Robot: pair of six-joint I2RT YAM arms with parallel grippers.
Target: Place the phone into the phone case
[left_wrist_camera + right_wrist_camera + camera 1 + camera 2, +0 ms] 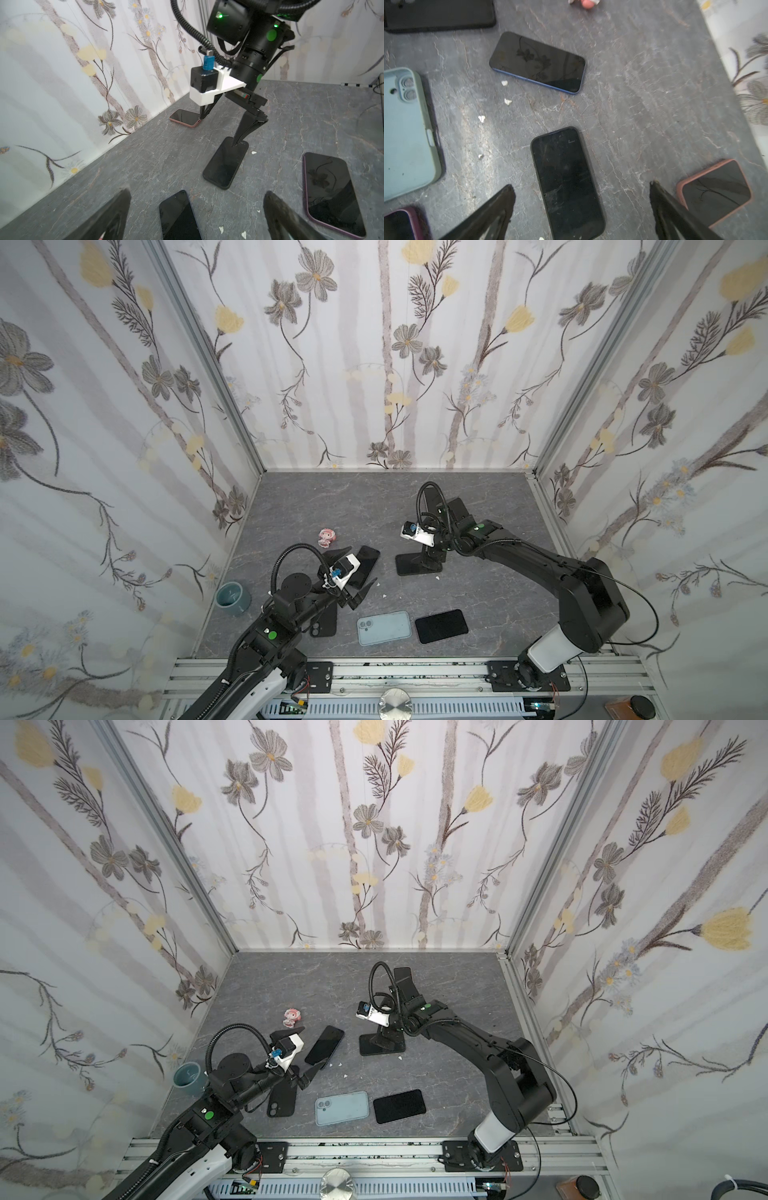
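Cased in matte black on left arm [291, 605] and right arm [573, 585], with a white shell [552, 649] at each base link. Marked with round green dots [272, 635]. Fitted with corrugated black hoses [297, 546], white wrist mounts [205, 98] and blue connectors [207, 62]. Tipped with tapered black fingers [500, 203] on left gripper [196, 191] and right gripper [581, 185].

This is a robotics lab test cell, not a lived-in room. The floral wallpaper [395, 364] is only a skin on flat panels held by bare aluminium posts [208, 360], which box in a small grey stone-look tabletop [332, 506]. Along the front edge runs an aluminium rail [415, 672]. The left arm [291, 605] and right arm [582, 593], both black, are bolted to it on black base plates [318, 676]. Ribbed cable conduit [291, 549] loops over each wrist, thin red wires [305, 686] hang loose by the bases, and a slotted cable duct [332, 709] sits just below. A light blue phone case [384, 627] lies among several handsets scattered on the top.
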